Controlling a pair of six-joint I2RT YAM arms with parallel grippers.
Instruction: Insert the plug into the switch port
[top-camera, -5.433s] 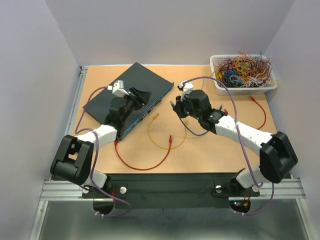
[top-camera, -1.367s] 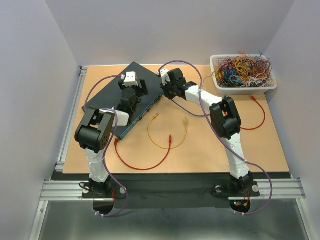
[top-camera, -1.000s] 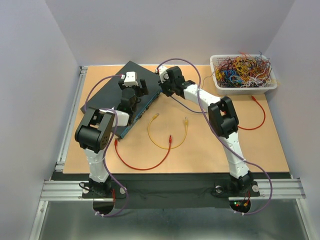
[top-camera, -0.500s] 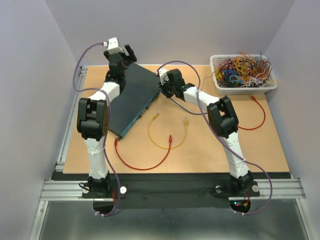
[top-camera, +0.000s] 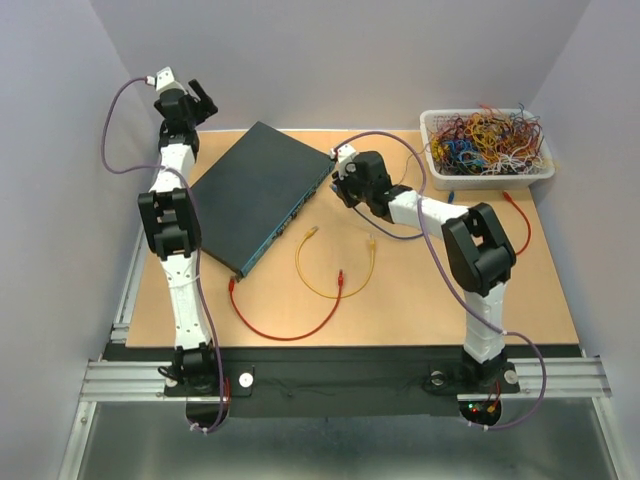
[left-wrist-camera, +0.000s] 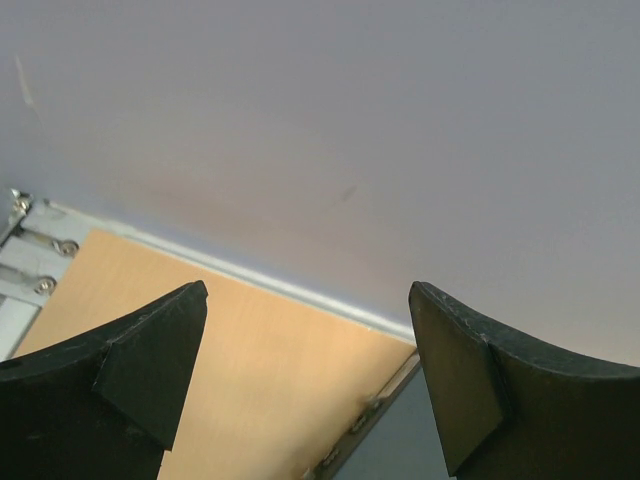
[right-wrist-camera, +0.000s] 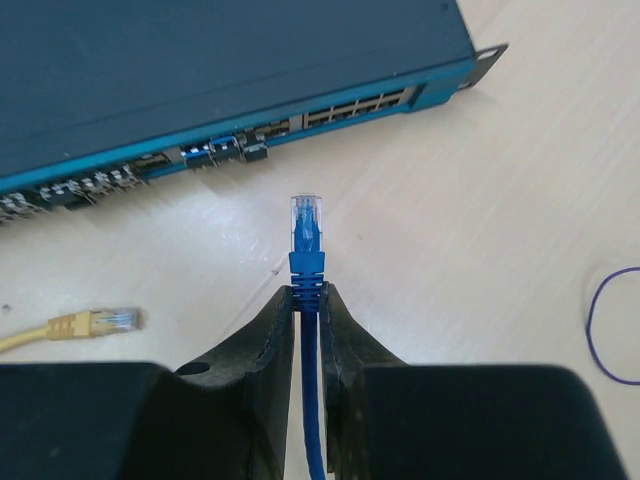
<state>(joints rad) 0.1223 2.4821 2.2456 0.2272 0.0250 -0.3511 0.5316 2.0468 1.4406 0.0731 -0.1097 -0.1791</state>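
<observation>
Just short of the switch port (right-wrist-camera: 350, 108), the right gripper (right-wrist-camera: 306, 292) pinches the plug (right-wrist-camera: 306, 225) by its rear, leaving the tip free to enter; the left gripper (left-wrist-camera: 305, 290) hangs spread, far left.

Plain pale lavender walls (top-camera: 350, 60) enclosed a tan wooden tabletop (top-camera: 400, 300) at frame centre; evenly lit aluminium rails (top-camera: 120, 376) crossed the bottom.

**Left arm** (top-camera: 170, 230): stretched almost straight from its base along the left side, with the wrist raised at the far left corner. **Left gripper** (top-camera: 202, 98): jaws spread wide, with one finger (left-wrist-camera: 130, 370) at each lower corner of the wrist view. **Right arm** (top-camera: 478, 255): rises from its base to a sharply bent elbow, and the forearm runs low to the left. **Right gripper** (top-camera: 340, 186): points left, with the jaws pinched tight on the boot just behind the plug (right-wrist-camera: 306, 222).
</observation>
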